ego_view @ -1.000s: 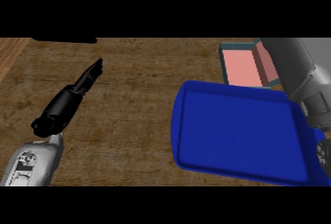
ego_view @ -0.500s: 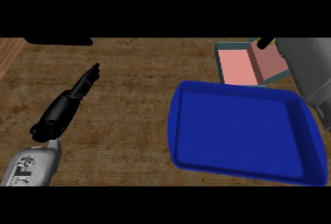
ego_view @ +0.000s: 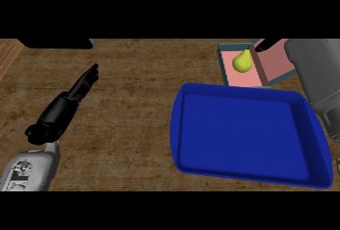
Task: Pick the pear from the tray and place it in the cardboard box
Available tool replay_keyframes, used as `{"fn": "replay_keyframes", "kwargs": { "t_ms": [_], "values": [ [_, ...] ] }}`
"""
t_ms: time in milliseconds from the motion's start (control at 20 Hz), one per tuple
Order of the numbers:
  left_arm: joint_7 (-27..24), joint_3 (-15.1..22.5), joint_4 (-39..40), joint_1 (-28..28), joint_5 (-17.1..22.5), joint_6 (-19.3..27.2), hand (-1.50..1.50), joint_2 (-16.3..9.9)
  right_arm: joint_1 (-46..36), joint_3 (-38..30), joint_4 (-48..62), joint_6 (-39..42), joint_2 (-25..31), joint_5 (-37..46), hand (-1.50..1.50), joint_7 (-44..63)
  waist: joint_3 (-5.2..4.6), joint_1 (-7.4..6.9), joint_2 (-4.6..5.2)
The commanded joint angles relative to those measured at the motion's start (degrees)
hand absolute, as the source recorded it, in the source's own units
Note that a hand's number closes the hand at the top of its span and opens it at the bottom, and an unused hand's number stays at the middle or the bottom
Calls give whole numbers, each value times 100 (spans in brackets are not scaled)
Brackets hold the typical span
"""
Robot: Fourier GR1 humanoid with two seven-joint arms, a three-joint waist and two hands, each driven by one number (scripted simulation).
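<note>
Pear [ego_view: 243, 62]: yellow-green, lay inside the cardboard box [ego_view: 228, 76] on its pink floor, beyond the blue tray [ego_view: 247, 173]. Right hand [ego_view: 267, 44]: only a black tip showed beside the stem; finger state could not be told. Left hand [ego_view: 74, 98]: fingers straight and together, resting on the wooden counter [ego_view: 126, 134]. Recommended: withdraw upward, clear of the box walls.

Rough brown wood grain across the bench [ego_view: 126, 148]; the blue tray [ego_view: 199, 130] looks like smooth, slightly glossy plastic; the cardboard box [ego_view: 266, 72] looks matt, the yellow-green pear [ego_view: 242, 63] smooth-skinned.
</note>
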State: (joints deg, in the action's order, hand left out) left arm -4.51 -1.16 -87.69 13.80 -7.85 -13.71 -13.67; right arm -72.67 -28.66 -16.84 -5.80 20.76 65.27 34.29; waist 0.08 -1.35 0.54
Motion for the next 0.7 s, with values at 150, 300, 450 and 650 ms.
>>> {"fn": "replay_keyframes", "kwargs": {
  "t_ms": [150, 300, 450, 650],
  "values": [
    [34, -26, -110, -109, 5, 23, 0, -1, -136, -1039, -1277, -2025, 11, -1130, -150, -1073, 26, -26, -22],
    [-35, 102, -47, -122, -149, 126, 0, 103, 57, -1546, -1597, -2852, -301, -1696, -150, -1282, 13, 20, -2],
    [-262, -185, -12, -354, 29, -33, 0, -141, 692, -1903, -2001, -2899, -271, -2296, -150, -1994, 3, 139, -60],
    [-286, 78, 141, -321, -286, 226, 0, 151, 1256, -1986, -2367, -3022, -430, -2806, -150, -2709, -4, 151, -53]
  ]
}}
